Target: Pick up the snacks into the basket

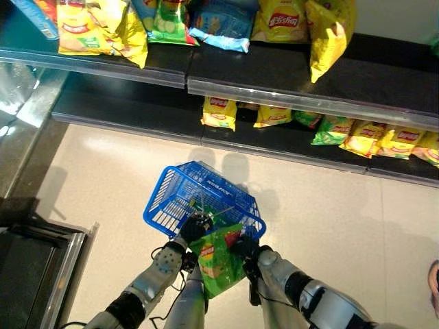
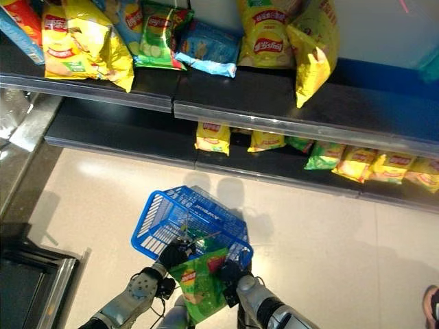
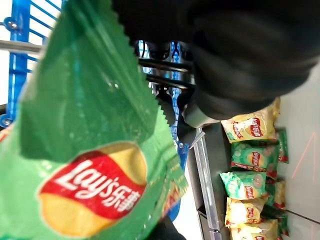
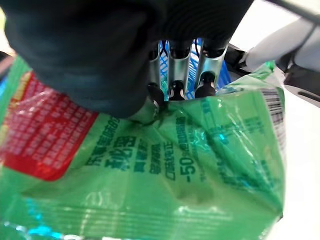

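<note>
Green snack bag (image 1: 218, 259) sits between both hands at the near rim of the blue basket (image 1: 180, 192), mostly outside it, basket on the floor below the shelves (image 1: 274, 82). Right hand (image 4: 176, 87): fingers curled onto the bag's top edge, pinching it. Left hand (image 1: 195, 226) is at the bag's other edge; cannot tell whether its fingers grip. Risk, as judged: slick film slips from the pinch, or the bag catches on the rim and falls outside. Basket interior partly hidden by the bag
</note>
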### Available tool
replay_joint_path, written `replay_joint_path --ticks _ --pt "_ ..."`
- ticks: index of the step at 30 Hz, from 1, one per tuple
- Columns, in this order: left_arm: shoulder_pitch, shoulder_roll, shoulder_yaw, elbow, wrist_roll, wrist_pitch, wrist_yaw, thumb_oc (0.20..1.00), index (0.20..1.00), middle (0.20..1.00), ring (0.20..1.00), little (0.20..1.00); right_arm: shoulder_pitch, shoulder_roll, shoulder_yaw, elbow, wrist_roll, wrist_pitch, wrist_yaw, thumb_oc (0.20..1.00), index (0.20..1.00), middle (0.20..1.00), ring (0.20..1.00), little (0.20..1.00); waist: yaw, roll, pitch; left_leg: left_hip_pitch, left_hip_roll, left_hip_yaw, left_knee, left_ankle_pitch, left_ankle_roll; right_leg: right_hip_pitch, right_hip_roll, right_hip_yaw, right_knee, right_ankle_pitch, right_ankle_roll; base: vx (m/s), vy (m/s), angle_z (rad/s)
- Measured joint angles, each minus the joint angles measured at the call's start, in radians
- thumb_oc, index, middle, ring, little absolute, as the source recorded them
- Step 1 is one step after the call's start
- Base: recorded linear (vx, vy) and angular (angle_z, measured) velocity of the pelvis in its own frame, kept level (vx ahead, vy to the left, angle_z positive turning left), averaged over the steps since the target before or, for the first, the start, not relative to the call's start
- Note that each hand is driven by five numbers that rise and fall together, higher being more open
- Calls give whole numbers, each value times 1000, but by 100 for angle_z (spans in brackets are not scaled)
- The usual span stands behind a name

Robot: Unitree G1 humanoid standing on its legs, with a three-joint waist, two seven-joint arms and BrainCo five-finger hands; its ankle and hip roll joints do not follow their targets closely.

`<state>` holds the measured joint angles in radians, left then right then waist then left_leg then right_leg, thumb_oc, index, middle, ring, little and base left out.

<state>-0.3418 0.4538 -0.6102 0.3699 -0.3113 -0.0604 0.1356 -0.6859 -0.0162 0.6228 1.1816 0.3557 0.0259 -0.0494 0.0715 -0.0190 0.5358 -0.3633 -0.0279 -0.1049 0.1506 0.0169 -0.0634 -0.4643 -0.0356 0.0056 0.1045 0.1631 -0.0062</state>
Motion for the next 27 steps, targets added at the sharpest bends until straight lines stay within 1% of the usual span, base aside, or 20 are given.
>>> replay_joint_path --ticks 3,4,6,10,14,23,27 --pt "-4 10 -9 -2 -14 0 -9 200 200 200 200 200 -21 -1 -17 1 1 1 -5 200 200 200 200 200 1 4 1 -5 -5 -5 0 5 1 -5 -5 -2 4 0 0 5 10 8" --pt "-8 30 -22 -19 -27 0 -11 200 200 200 200 200 -37 -1 -25 0 10 0 -13 200 200 200 200 200 1 4 1 -18 -7 -5 4 6 -1 -19 -7 -3 10 0 0 18 1 5" --pt "-10 41 -24 -38 -29 0 -16 200 200 200 200 200 -59 -2 -26 2 11 0 -22 200 200 200 200 200 5 6 2 -36 -8 -6 4 13 -1 -37 -9 -5 17 1 1 23 1 6" --pt "-16 44 -36 -55 -39 1 -21 200 200 200 200 200 -84 -15 -63 1 41 -1 -40 200 200 200 200 200 24 24 3 -46 -9 -10 6 15 -1 -46 -10 -11 22 0 1 15 7 3" --pt "-24 43 -38 -82 -65 1 -26 200 200 200 200 200 -107 -40 -111 2 81 -4 -56 200 200 200 200 200 28 45 7 -71 -15 -20 8 22 2 -67 -19 -21 27 1 1 16 9 9" --pt "-53 41 -41 -101 -76 1 -26 200 200 200 200 200 -182 -84 -147 7 88 -17 -80 200 200 200 200 200 28 52 7 -106 -24 -36 8 32 3 -99 -29 -36 34 0 1 21 9 6" --pt "-59 34 -41 -110 -77 1 -26 200 200 200 200 200 -208 -109 -187 56 87 -22 -103 200 200 200 200 200 29 55 6 -105 -28 -37 7 35 6 -99 -34 -37 36 -1 3 0 0 0"
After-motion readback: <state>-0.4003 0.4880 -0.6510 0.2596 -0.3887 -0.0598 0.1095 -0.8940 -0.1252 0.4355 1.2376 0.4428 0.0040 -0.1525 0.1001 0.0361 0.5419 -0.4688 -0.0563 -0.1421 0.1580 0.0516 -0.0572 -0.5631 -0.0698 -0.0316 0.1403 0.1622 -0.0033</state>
